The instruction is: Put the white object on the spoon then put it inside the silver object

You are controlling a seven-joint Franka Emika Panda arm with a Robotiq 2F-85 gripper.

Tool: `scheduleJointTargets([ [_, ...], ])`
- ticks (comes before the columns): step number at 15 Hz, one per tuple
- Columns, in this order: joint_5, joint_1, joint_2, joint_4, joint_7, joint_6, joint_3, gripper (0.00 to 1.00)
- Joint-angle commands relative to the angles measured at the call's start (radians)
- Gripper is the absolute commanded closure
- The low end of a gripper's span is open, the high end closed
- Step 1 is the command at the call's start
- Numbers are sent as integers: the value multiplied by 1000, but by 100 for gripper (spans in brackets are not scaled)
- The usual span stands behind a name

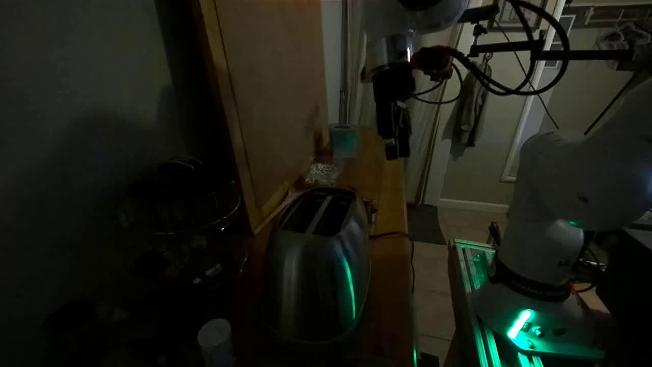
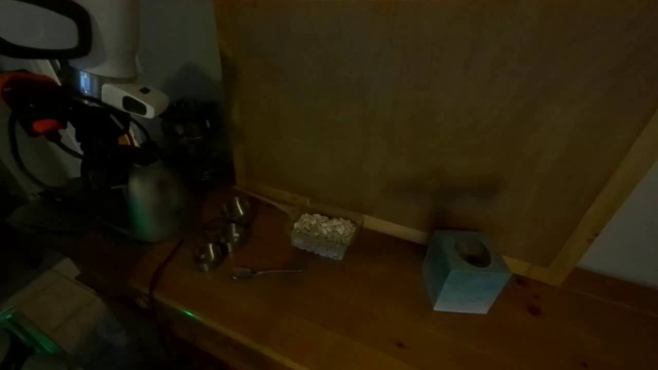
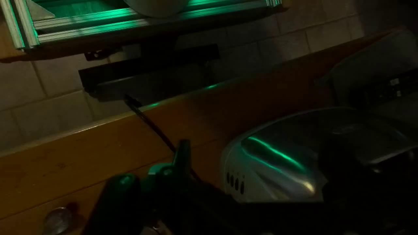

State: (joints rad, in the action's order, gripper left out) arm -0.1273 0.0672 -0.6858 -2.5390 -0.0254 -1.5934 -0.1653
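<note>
A white heap of flakes [image 2: 324, 234] lies in a clear box by the wooden panel. It also shows in an exterior view [image 1: 322, 174] behind the toaster. The spoon [image 2: 267, 272] lies flat on the wooden table in front of that box. The silver toaster [image 1: 318, 255] has dark slots and a green reflection, and its end shows in the wrist view [image 3: 277, 169]. My gripper [image 1: 397, 153] hangs above the table's edge beside the toaster. In the wrist view its dark fingers stand apart with nothing seen between them [image 3: 258, 156]. Its tips are hard to see against the dark.
Three small shiny metal cups [image 2: 232, 236] stand between toaster and spoon. A pale blue tissue box [image 2: 465, 272] stands farther along the table. Dark pots [image 1: 188, 204] and a white cylinder [image 1: 215, 336] stand beside the toaster. A cord [image 1: 389, 234] hangs over the table edge.
</note>
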Motion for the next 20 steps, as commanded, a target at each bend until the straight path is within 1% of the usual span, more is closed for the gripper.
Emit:
scheduleJointTargets([
  [1, -10, 24, 3, 2, 12, 3, 20, 0],
  [12, -10, 24, 3, 2, 12, 3, 20, 0],
  [13, 6, 30, 12, 9, 19, -34, 20, 0],
  [15, 53, 37, 51, 33, 58, -154, 19, 0],
  [18, 144, 34, 121, 52, 154, -360, 7, 0],
  [20, 203, 38, 183, 69, 218, -472, -9, 0],
])
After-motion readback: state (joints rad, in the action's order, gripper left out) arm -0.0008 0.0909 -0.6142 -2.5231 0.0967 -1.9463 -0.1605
